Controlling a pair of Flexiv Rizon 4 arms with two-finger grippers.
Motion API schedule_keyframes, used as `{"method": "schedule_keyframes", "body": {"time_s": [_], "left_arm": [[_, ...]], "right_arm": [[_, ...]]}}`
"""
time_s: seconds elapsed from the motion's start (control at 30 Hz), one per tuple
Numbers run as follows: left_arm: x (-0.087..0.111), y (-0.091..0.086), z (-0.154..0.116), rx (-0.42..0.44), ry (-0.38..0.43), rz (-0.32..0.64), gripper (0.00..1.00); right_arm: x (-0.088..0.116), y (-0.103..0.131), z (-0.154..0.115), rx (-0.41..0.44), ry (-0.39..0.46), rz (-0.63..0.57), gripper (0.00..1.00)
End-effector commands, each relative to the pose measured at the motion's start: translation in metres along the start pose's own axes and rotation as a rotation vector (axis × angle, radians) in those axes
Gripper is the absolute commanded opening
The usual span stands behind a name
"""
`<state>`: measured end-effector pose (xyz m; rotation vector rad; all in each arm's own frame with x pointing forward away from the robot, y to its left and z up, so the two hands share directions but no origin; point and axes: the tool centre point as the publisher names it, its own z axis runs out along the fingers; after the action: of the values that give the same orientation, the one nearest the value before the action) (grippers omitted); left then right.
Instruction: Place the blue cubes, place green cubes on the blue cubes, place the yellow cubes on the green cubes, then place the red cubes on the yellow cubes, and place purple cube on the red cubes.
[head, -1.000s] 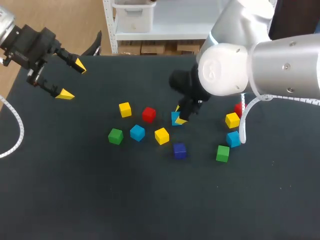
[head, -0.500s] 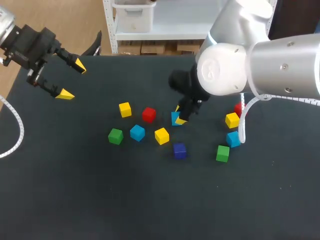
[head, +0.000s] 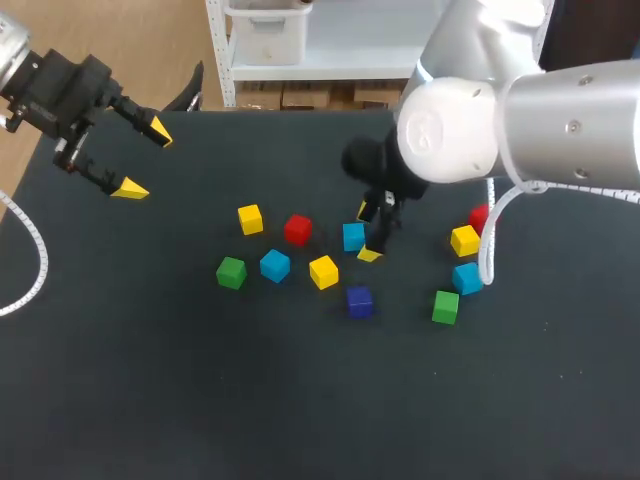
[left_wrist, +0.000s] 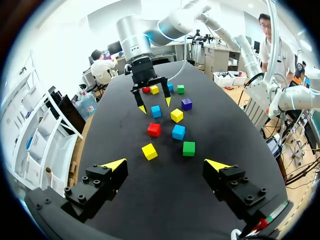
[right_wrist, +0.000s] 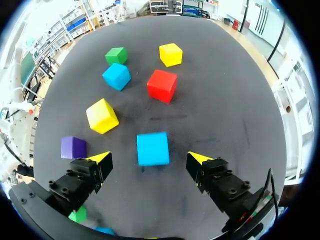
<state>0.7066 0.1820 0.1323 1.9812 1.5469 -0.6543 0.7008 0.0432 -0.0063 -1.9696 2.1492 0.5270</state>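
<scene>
None of the cubes (head: 297, 229) is stacked yet: each lies singly on the dark table (head: 200, 400), with no container among them. One blue cube (right_wrist: 152, 148) sits near the middle, ungripped between the widely spread fingers of the right gripper (head: 366, 232). At the far-left corner the left gripper (head: 145, 160) hangs, equally wide.

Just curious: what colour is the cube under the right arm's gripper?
Light blue; the cube shows best in the right wrist view, under the open right gripper.

One cube (right_wrist: 152, 148) lies between the right end effector's (right_wrist: 148, 157) fingers, other cubes (right_wrist: 161, 85) ahead of it.
</scene>
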Motion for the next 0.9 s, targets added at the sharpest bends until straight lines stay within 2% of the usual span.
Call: {"method": "schedule_keyframes", "body": {"time_s": [0.03,0.17,0.37,0.47,0.67,0.9], "left_arm": [[0.001,0.000,0.000,-0.002,-0.001,0.003,1.00],[0.001,0.000,0.000,-0.002,-0.001,0.003,1.00],[0.001,0.000,0.000,-0.002,-0.001,0.003,1.00],[0.001,0.000,0.000,-0.002,-0.001,0.003,1.00],[0.001,0.000,0.000,-0.002,-0.001,0.003,1.00],[0.001,0.000,0.000,-0.002,-0.001,0.003,1.00]], "right_arm": [[0.018,0.006,-0.028,-0.043,0.015,-0.011,1.00],[0.039,0.014,-0.049,-0.076,0.041,-0.064,1.00],[0.063,0.028,-0.076,-0.059,-0.002,-0.175,1.00],[0.069,0.037,-0.082,-0.056,-0.026,-0.244,1.00],[0.082,0.054,-0.088,-0.070,-0.036,-0.274,1.00],[0.101,0.088,-0.098,-0.101,-0.034,-0.290,1.00]]}}
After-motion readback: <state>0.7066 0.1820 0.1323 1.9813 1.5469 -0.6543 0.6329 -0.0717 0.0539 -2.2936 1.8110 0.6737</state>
